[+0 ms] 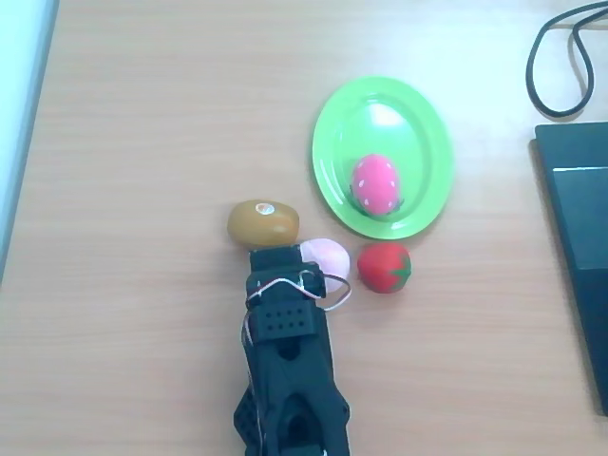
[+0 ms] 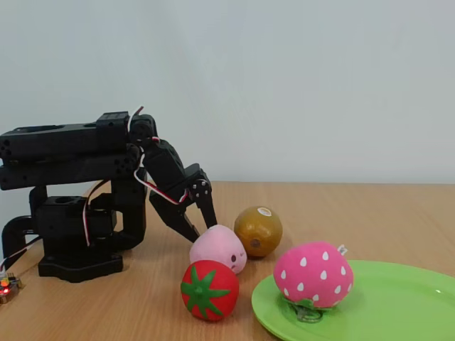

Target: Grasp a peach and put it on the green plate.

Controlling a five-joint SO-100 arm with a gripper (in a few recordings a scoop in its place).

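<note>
Wooden worktop (image 1: 142, 114) with a pale wall behind it, that is what I see from my desk. On it lies the small, round, soft pale pink peach (image 1: 326, 256). It sits right at the tip of my black two-finger gripper (image 1: 302, 266). From above, the peach is just ahead of the gripper and a bit to the right, touching it or nearly so. In the side view the two fingers are spread apart and point down at the peach (image 2: 218, 248). One finger comes down behind the peach and the other on the arm's side. I think it is not held yet, and I must close on it next.

A round brown fruit with a little sticker (image 1: 263, 223) sits just beside the peach. A red toy tomato with green leaves (image 1: 384, 267) is close on the other side. The shiny lime-green oval plate (image 1: 423, 133) lies further ahead and to the right from above. A bright pink strawberry with white dots (image 1: 376, 184) already rests on it.
</note>
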